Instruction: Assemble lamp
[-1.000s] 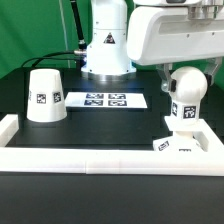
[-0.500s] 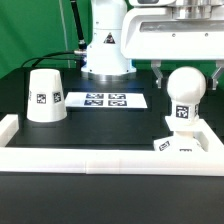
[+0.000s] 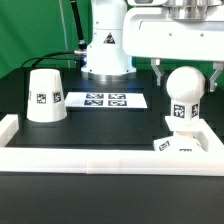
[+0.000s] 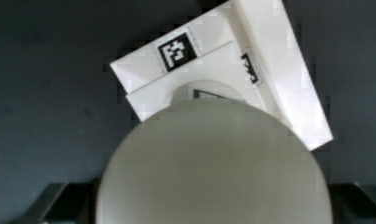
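The lamp's white ball-shaped bulb (image 3: 186, 92) stands upright on the low square base (image 3: 182, 143) at the exterior view's right; both carry tags. In the wrist view the bulb (image 4: 211, 150) fills the frame, with the base (image 4: 211, 55) showing beyond it. My gripper (image 3: 187, 74) holds the bulb. Its dark fingers (image 3: 160, 70) flank the bulb's upper part, pressed against it on each side. The tapered shade (image 3: 45, 97) sits mouth-down on the black table at the exterior view's left, far from the gripper.
The marker board (image 3: 105, 100) lies flat between the shade and the bulb. The arm's white pedestal (image 3: 105, 50) stands behind it. A white rim (image 3: 100, 160) borders the table's front and left, and the base rests close against it.
The gripper has stayed at the same height over the bulb. The bulb stays on the base, and the shade has not moved.
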Controlling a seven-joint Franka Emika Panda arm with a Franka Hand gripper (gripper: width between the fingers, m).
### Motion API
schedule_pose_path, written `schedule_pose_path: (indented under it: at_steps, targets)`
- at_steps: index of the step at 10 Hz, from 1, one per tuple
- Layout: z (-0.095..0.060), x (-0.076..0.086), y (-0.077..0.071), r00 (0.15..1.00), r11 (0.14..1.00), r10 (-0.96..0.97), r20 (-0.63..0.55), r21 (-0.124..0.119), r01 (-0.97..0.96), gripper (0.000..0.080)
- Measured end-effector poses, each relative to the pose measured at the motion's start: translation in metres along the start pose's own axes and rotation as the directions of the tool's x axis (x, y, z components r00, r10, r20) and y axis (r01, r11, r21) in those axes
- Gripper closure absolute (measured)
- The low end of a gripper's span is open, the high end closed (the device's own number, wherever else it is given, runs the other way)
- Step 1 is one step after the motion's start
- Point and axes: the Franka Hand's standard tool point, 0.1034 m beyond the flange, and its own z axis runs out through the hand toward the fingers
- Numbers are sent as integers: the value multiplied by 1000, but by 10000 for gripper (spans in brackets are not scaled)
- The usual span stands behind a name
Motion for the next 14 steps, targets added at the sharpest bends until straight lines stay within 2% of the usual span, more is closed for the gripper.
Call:
schedule_pose_path:
  at_steps: [1,4,7,9,10,11,13,14]
  targets:
    - [0,0,0,999,999,36,0,0,-36,222]
    - [1,-6,-1,911,911,413,17,8,-413,222]
    - [2,-9,-4,687,688,723,66,10,-725,220]
    - [1,-9,-7,644,646,761,77,0,-763,220]
    - [1,-9,-8,635,637,768,80,4,-771,210]
    - [2,-9,-8,658,660,748,80,6,-751,121]
    - [1,-8,-10,772,774,631,80,8,-633,104]
    - [1,-5,-9,855,857,512,81,16,-514,104]
